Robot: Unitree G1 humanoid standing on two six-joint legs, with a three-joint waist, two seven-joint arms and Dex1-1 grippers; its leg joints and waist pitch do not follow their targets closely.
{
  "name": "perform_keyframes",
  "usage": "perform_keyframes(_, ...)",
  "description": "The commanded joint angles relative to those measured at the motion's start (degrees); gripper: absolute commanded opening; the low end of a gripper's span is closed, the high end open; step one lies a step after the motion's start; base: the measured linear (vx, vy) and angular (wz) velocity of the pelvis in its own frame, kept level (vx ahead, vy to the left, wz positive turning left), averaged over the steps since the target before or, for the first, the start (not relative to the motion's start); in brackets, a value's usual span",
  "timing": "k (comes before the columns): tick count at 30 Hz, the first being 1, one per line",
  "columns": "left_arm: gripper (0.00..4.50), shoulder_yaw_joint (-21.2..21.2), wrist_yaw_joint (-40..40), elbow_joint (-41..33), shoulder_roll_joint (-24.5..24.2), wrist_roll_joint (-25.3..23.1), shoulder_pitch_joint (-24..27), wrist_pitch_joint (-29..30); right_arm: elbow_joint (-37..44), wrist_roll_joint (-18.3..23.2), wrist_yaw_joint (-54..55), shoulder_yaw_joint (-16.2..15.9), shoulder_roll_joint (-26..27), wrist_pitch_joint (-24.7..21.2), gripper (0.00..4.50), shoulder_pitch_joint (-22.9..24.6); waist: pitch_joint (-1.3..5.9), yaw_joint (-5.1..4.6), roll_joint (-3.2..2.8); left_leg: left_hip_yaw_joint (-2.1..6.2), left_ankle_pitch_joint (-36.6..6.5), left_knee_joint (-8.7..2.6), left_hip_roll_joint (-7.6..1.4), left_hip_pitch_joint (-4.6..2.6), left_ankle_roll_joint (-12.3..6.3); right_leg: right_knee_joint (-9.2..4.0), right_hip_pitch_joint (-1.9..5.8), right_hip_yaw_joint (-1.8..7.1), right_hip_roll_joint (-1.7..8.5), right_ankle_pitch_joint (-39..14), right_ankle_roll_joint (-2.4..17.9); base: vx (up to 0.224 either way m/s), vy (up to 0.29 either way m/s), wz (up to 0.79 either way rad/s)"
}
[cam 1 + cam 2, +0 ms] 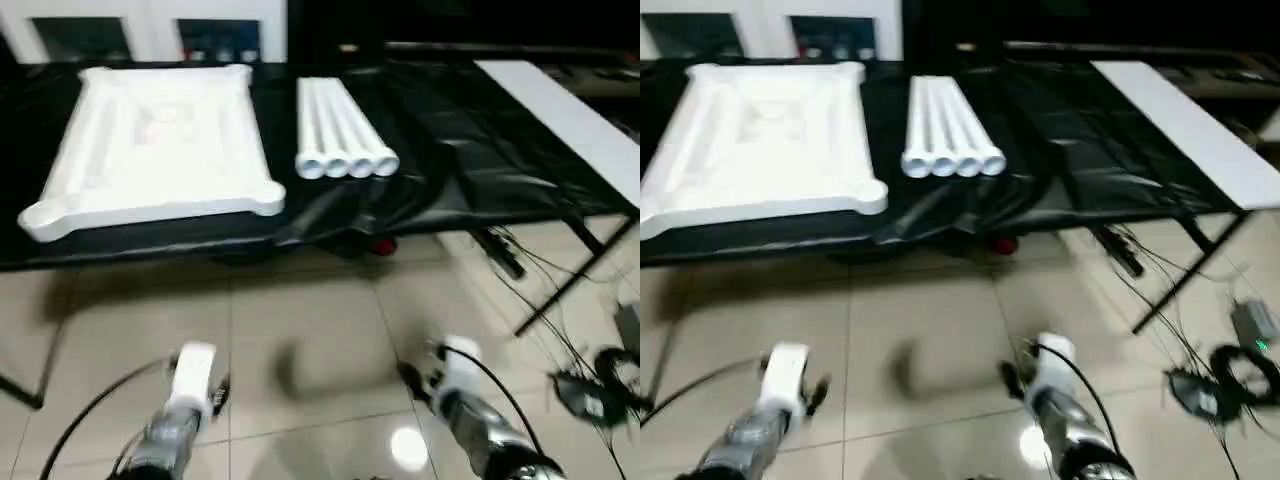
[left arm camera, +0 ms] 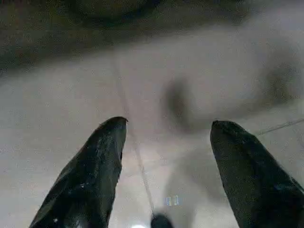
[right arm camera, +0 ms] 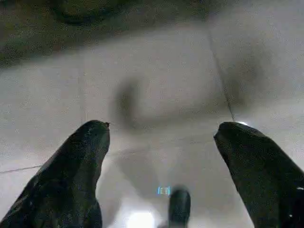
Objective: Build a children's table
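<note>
Left gripper (image 2: pixel 166 166) spread, empty | right gripper (image 3: pixel 161 166) same | over floor (image 1: pixel 300 330)

The white plastic tabletop (image 1: pixel 160 145) lies flat, underside up, with round sockets at its corners. Just beside it on the right, four white tube legs (image 1: pixel 340 125) lie side by side, touching, open ends toward the camera.

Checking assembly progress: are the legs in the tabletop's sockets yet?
Out. All four legs lie side by side on the black sheet beside the tabletop.
</note>
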State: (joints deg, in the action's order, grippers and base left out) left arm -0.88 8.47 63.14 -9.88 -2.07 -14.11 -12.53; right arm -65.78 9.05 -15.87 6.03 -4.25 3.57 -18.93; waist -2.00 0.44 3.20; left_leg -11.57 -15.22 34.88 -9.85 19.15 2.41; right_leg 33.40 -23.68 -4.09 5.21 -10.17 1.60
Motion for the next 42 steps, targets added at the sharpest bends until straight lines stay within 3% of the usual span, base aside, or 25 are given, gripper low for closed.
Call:
perform_keyframes(1,3.19,0.9,0.7,-2.1,0.0,-1.1,1.3,-2.2,2.9,-1.2,-1.5,-1.1,-0.7,2.0,3.96,1.2,2.98,0.0,-0.01,1.36,7.2,-3.49,-4.32,0.0,-13.53,-1.18,2.53,2.82,4.43,1.7,17.1,0.0,0.0,0.0)
perform_keyframes(4,3.19,1.9,2.7,-20.2,-2.5,-0.9,8.9,-4.1,25.9,-3.7,2.3,-4.9,-2.3,1.4,3.96,11.3,2.67,0.37,-0.11,1.51,5.3,-3.65,-4.75,0.12,-12.7,-1.32,2.47,3.02,4.46,1.0,16.1,0.0,0.0,0.0)
perform_keyframes(6,3.19,0.8,4.4,-33.0,-2.7,2.6,13.0,-1.9,37.1,-7.2,7.6,-4.3,-3.9,1.0,3.96,15.7,2.06,0.44,-0.47,1.45,0.5,-4.46,-4.93,0.32,-9.04,-1.85,2.71,3.16,4.11,-3.2,14.8,0.0,0.0,0.0)
perform_keyframes(8,3.19,-0.4,4.0,-45.5,-3.1,4.4,14.9,1.7,48.7,2.7,5.1,2.0,-3.3,-7.6,3.96,17.1,1.31,0.24,-0.28,1.42,-11.3,-5.34,-4.72,0.22,-5.32,-3.54,2.38,3.31,3.85,-16.0,12.4,-0.03,-0.007,0.02)
perform_keyframes(10,3.19,-2.3,2.6,-54.6,-3.3,5.9,14.7,5.7,58.2,4.5,4.7,3.1,-4.7,-12.3,3.96,16.2,0.91,-0.05,-0.68,1.85,-17.8,-5.72,-4.57,-0.41,-1.07,-4.18,1.6,3.47,3.27,-23.3,8.4,-0.056,-0.015,0.05)
perform_keyframes(13,3.19,-3.8,1.1,-59.1,-3.1,7.1,13.2,7.9,65.3,9.5,3.8,3.6,-4.7,-15.6,3.96,15.0,0.79,-0.49,-0.58,1.85,-16.9,-5.68,-3.8,0.16,-0.19,-4.4,1.78,3.43,2.84,-24.7,5.5,-0.059,-0.015,0.03)
perform_keyframes(15,3.19,-4.3,0.2,-61.8,-3.2,7.0,11.1,9.9,68.6,6.5,3.3,1.4,-5.8,-17.7,3.96,12.9,1.12,-0.54,-0.51,2.22,-14.5,-5.51,-3.59,0.46,0.23,-4.49,1.92,3.5,2.98,-26.8,3.3,0.0,0.0,0.0)
perform_keyframes(17,3.19,-4.3,-0.3,-64.1,-3.2,8.0,8.4,13.4,70.9,4.0,3.8,-1.4,-6.6,-18.9,3.96,10.8,1.4,-0.52,-0.05,2.22,-11.3,-5.33,-3.42,0.79,-0.07,-4.15,2.01,3.57,2.83,-23.5,3.6,0.0,0.0,0.0)
perform_keyframes(19,3.19,-4.2,-0.8,-64.8,-3.3,7.3,7.0,15.6,71.7,4.4,4.5,-2.0,-6.4,-19.8,3.96,9.8,1.67,-0.46,-0.35,2.1,-9.0,-5.1,-3.42,0.62,0.09,-3.63,1.94,3.67,2.67,-19.4,4.9,0.0,0.0,0.0)
perform_keyframes(23,3.19,-3.1,-1.4,-68.4,-1.9,7.7,4.7,23.0,73.3,4.0,8.4,-1.5,-4.8,-24.3,3.96,5.2,2.42,-0.09,-0.16,1.7,-0.2,-4.33,-3.19,0.59,-1.59,-1.6,2.81,3.68,2.33,-5.1,9.6,0.0,0.0,0.0)
perform_keyframes(24,3.19,-2.8,-1.6,-68.5,-1.7,7.4,4.7,23.5,72.7,4.1,8.8,-1.5,-4.5,-24.4,3.96,4.8,2.29,-0.11,-0.13,3.47,-1.8,-5.11,-2.72,2.66,-5.46,-1.48,5.03,2.17,3.64,-5.6,9.4,0.0,0.0,0.0)
perform_keyframes(25,3.19,-2.8,-1.7,-68.5,-1.7,7.3,4.7,23.7,72.5,4.1,8.9,-1.5,-4.4,-24.4,3.96,4.6,2.29,0.49,-0.19,4.62,-2.3,-4.92,-2.0,3.34,-8.35,-1.83,5.69,0.87,4.47,-6.3,9.2,0.046,-0.017,0.24)
perform_keyframes(26,3.19,-2.3,-2.0,-68.9,-1.4,6.7,4.8,24.7,71.3,4.1,9.4,-1.5,-3.8,-24.7,3.96,3.8,2.13,0.07,-1.08,5.29,-6.3,-4.58,-1.08,2.86,-13.8,-3.57,6.43,-1.18,4.84,-14.6,9.8,0.055,-0.021,0.51)
perform_keyframes(27,3.19,-2.2,-2.4,-69.2,-1.3,6.6,4.7,25.3,71.0,3.9,9.6,-1.9,-3.3,-24.8,3.96,3.3,2.11,0.17,-1.24,5.21,-7.3,-4.41,-0.78,2.91,-14.42,-4.23,6.98,-1.76,4.86,-18.4,9.9,0.055,-0.021,0.51)
perform_keyframes(28,3.19,-2.2,-2.5,-69.3,-1.2,6.6,4.7,25.4,71.0,3.9,9.6,-2.0,-3.2,-24.9,3.96,3.3,1.77,0.31,-1.29,5.26,-8.3,-4.08,-0.45,3.69,-14.2,-5.68,8.53,-2.64,5.24,-26.4,8.9,0.066,-0.026,0.56)
perform_keyframes(31,3.19,-2.1,-2.9,-70.5,-1.5,6.2,4.3,27.7,71.1,3.4,9.8,-4.1,-1.4,-25.9,3.96,2.0,1.66,0.84,-1.91,5.55,-5.5,-4.02,-0.6,3.3,-13.34,-6.76,10.44,-4.57,4.76,-28.1,7.9,0.088,-0.01,0.58)
perform_keyframes(34,3.19,-2.3,-3.0,-71.4,-1.9,5.8,3.8,29.3,70.8,2.0,10.7,-5.7,-0.8,-26.4,3.96,1.2,1.67,0.55,-2.79,7.3,3.1,-4.43,-0.13,-0.08,-18.63,-4.95,10.29,-6.14,1.1,-17.3,8.9,0.15,-0.018,0.71)
perform_keyframes(35,3.19,-2.5,-3.0,-71.7,-2.0,5.8,3.6,29.9,70.6,1.7,11.1,-6.0,-0.6,-26.5,3.96,1.0,2.63,-1.46,-4.01,9.73,10.3,-4.23,-3.72,-8.07,-21.84,-0.62,4.72,-5.17,-1.19,-12.7,8.9,0.231,-0.052,0.47)
perform_keyframes(36,3.19,-2.8,-3.2,-71.8,-2.1,5.7,3.4,30.4,70.4,1.2,12.2,-5.9,0.2,-25.6,3.96,0.7,2.46,-2.06,-2.73,14.16,16.2,-4.8,-8.2,-11.5,-27.52,4.58,-0.17,-2.9,-0.35,-13.4,4.2,0.231,-0.052,0.47)
perform_keyframes(37,3.19,-3.2,-3.3,-71.9,-2.3,5.8,3.3,30.7,70.1,-0.1,14.0,-6.1,1.1,-23.6,3.96,0.6,2.51,-1.53,-2.44,14.45,18.5,-4.47,-8.9,-11.97,-29.49,5.97,-1.73,-1.62,0.38,-12.7,1.7,0.192,-0.057,0.19)
perform_keyframes(38,3.19,-3.5,-3.5,-71.9,-2.4,5.7,3.1,31.1,69.7,-0.9,15.2,-5.9,2.4,-20.5,3.96,0.5,2.24,-1.06,-0.61,11.54,20.2,-4.13,-5.36,-10.0,-28.09,4.41,-2.59,1.84,2.47,-5.5,-0.3,0.146,-0.077,0.03)
perform_keyframes(39,3.19,-3.6,-3.6,-72.0,-2.5,5.7,3.1,31.4,69.5,-1.4,15.9,-5.8,3.1,-18.3,3.96,0.5,2.24,-1.06,-0.61,11.54,20.2,-4.13,-5.36,-10.0,-28.09,4.41,-2.59,1.84,2.47,-5.5,-0.3,0.146,-0.077,0.03)
perform_keyframes(40,3.19,-3.7,-3.6,-72.0,-2.5,5.6,3.0,31.5,69.6,-2.8,17.1,-5.9,3.4,-16.7,3.96,0.6,2.11,1.58,3.04,3.94,1.9,0.68,5.51,-1.59,-17.63,-2.71,7.86,8.92,4.59,-7.1,3.7,0.054,-0.053,0.09)
perform_keyframes(41,3.19,-3.9,-3.7,-72.1,-2.6,5.8,2.9,31.8,70.4,-1.3,15.9,-5.6,3.8,-17.4,3.96,0.8,2.18,3.23,2.29,4.59,-2.6,3.52,5.02,0.34,-14.76,-4.39,10.42,12.46,8.33,-8.5,9.8,0.064,-0.023,0.28)
perform_keyframes(42,3.19,-3.9,-3.7,-72.2,-2.6,5.8,2.8,32.0,71.0,0.1,14.9,-5.4,3.9,-18.3,3.96,0.9,2.37,3.98,2.67,5.79,-3.1,6.81,3.28,3.31,-8.82,-3.92,13.02,13.95,8.81,-3.0,19.3,0.064,-0.023,0.28)
